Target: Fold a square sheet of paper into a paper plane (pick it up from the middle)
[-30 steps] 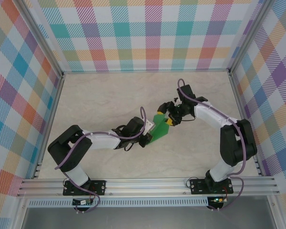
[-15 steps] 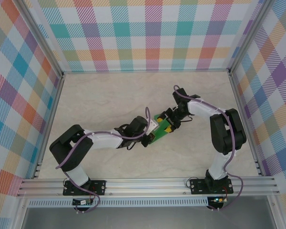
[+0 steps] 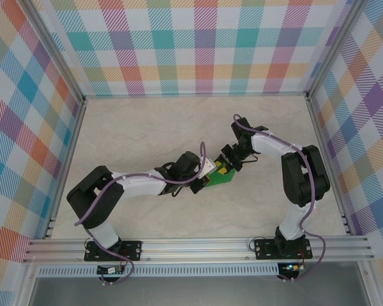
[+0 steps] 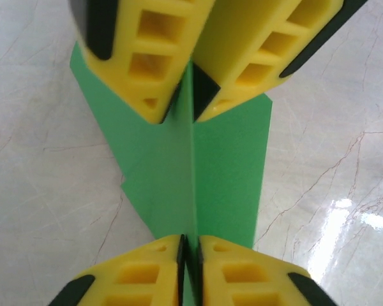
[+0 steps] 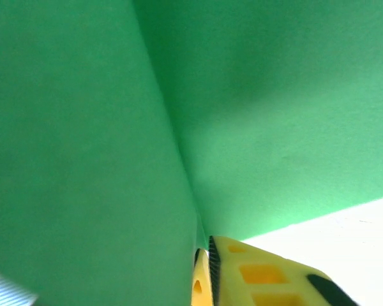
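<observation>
Since one second ago, the right gripper (image 3: pixel 225 167) has closed onto the green paper (image 3: pixel 222 178) at mid-table. The left wrist view shows both grips: the left gripper (image 4: pixel 190 247) and the right gripper pinch the upright centre ridge, jaws nearly together. Creased flaps spread to either side.

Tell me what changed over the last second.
The right gripper, open beside the green paper's far end a second ago, moved in and closed on its raised centre fold, while the right arm tucked its elbow inward. The left arm pushed slightly rightward, carrying the paper along. Unchanged: the left gripper stays shut on the same fold.
</observation>
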### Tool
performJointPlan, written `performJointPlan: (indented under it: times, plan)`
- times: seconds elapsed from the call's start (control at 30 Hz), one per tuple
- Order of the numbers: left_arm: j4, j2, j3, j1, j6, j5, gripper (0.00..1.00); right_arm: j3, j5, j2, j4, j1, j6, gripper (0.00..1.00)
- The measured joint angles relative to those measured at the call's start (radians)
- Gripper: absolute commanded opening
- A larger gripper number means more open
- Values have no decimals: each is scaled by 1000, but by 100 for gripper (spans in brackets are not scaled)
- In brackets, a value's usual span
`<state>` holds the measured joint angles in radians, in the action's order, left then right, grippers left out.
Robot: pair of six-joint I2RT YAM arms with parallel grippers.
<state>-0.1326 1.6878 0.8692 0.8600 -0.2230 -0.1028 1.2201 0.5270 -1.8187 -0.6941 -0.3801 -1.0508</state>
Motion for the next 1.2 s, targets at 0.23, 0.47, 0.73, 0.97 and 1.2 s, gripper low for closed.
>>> performJointPlan:
  times: [0.23, 0.47, 0.73, 0.97, 1.2]
  plan:
    - [-69, 0, -21, 1, 135, -32, 48, -27, -6, 5, 18, 0, -32, 16]
    - [-162, 0, -116, 1, 262, -34, 39, -28, -14, 5, 20, 0, -38, 18]
    - [-216, 0, -136, 1, 298, -29, 25, -28, -14, 5, 20, 0, -38, 19]
    - [-246, 24, -136, 1, 306, -29, 15, -28, -14, 5, 19, 0, -38, 19]
    - [-271, 55, -136, 1, 309, -44, 10, -28, -14, 5, 18, 0, -38, 24]
